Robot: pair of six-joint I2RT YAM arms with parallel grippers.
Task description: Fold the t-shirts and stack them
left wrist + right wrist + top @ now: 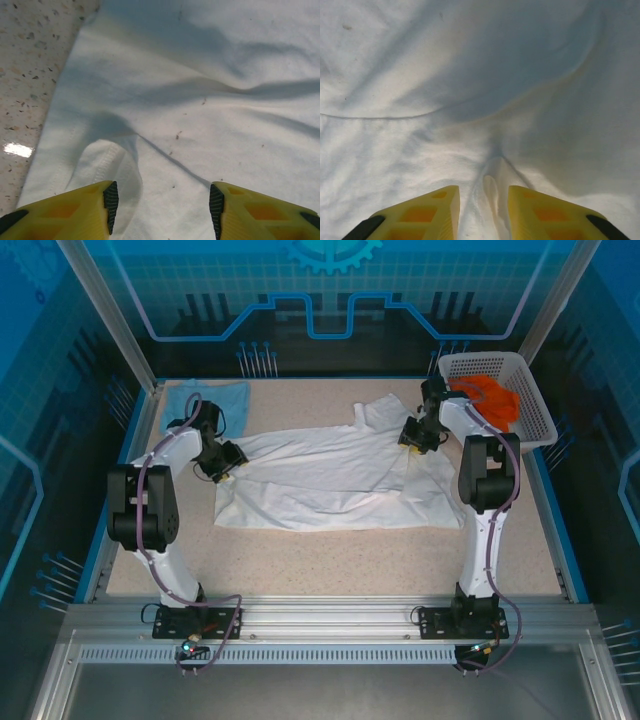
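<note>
White shirt (pixel 340 475) spread flat mid-table; bare table (pixel 330 565) along near edge. Blue shirt (pixel 210 400) in far-left corner. Basket (pixel 540 420) in far-right corner, orange cloth (pixel 497 400) inside. Two shirts, one basket. Left gripper (pixel 160 197) spread wide over white shirt's edge; right gripper (pixel 483 205) open around white shirt fold.

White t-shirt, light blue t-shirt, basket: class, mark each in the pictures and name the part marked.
white t-shirt (pixel 330 480), top external view, middle of its body.
light blue t-shirt (pixel 225 395), top external view, bare cloth near its right edge.
basket (pixel 537 405), top external view, its right lattice wall.
</note>
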